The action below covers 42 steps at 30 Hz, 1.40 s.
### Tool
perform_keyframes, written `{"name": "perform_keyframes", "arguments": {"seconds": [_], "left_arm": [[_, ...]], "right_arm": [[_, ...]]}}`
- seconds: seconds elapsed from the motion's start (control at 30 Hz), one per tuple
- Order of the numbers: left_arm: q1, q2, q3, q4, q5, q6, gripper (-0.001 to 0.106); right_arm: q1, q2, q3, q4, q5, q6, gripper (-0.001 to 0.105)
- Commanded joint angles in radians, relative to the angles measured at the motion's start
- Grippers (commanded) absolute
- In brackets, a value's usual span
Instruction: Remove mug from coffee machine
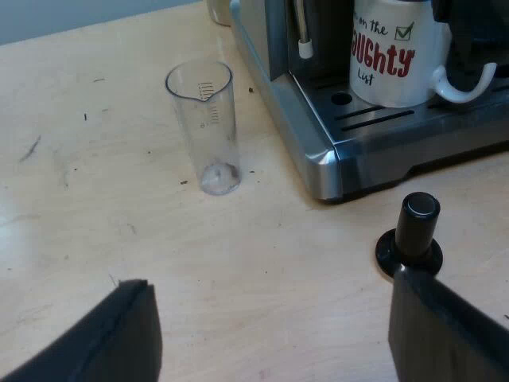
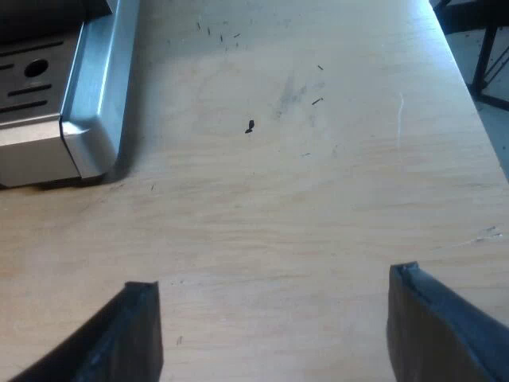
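A white mug (image 1: 398, 56) with red and black lettering stands on the drip tray (image 1: 413, 119) of the espresso machine (image 1: 318, 151), its handle pointing away from the steam wand (image 1: 303, 32). My left gripper (image 1: 274, 334) hovers open over the wooden table, short of the machine's corner, with nothing between its fingers. My right gripper (image 2: 274, 334) is also open over bare table, beside the machine's other corner (image 2: 83, 135).
A clear measuring glass (image 1: 207, 127) stands upright on the table close to the machine's side. A tamper with a black knob (image 1: 413, 235) stands on the table in front of the drip tray, near one left finger. The table's edge (image 2: 469, 87) runs beyond the right gripper.
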<state>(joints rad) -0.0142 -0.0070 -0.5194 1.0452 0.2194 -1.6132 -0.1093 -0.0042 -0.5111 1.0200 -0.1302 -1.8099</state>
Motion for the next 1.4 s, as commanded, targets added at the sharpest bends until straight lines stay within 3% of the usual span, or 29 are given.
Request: {"name": "perform_keyframes", "arguments": {"seconds": [0.03,0.27,0.43,0.5,0.67,0.9,1.07,1.23,1.4], "left_arm": [[0.001,-0.044,-0.008,-0.004,-0.005,-0.004,0.062],[0.001,-0.023,-0.051,-0.006,0.0,-0.006,0.062],[0.001,0.014,-0.08,-0.022,0.026,-0.011,0.072],[0.001,0.034,-0.08,-0.054,0.078,-0.055,0.072],[-0.01,0.081,-0.08,-0.111,0.105,-0.095,0.072],[-0.098,0.175,-0.08,-0.181,0.116,-0.088,0.072],[-0.161,0.255,-0.077,-0.293,0.115,-0.023,0.072],[-0.166,0.287,-0.048,-0.418,0.123,-0.02,0.072],[-0.166,0.291,0.022,-0.512,0.225,-0.022,0.072]], "right_arm": [[-0.002,-0.045,-0.014,-0.015,-0.01,-0.008,0.062],[0.006,0.025,-0.095,-0.013,-0.088,-0.008,0.062],[0.061,0.111,-0.165,-0.015,-0.109,-0.041,0.062],[0.111,0.153,-0.189,-0.026,-0.114,-0.076,0.062],[0.239,0.232,-0.226,-0.054,-0.114,-0.091,0.062],[0.411,0.361,-0.253,-0.117,-0.114,-0.124,0.062],[0.525,0.456,-0.25,-0.232,-0.098,-0.124,0.062],[0.621,0.546,-0.25,-0.338,-0.037,-0.124,0.062],[0.709,0.639,-0.25,-0.424,-0.005,-0.117,0.062]]}}
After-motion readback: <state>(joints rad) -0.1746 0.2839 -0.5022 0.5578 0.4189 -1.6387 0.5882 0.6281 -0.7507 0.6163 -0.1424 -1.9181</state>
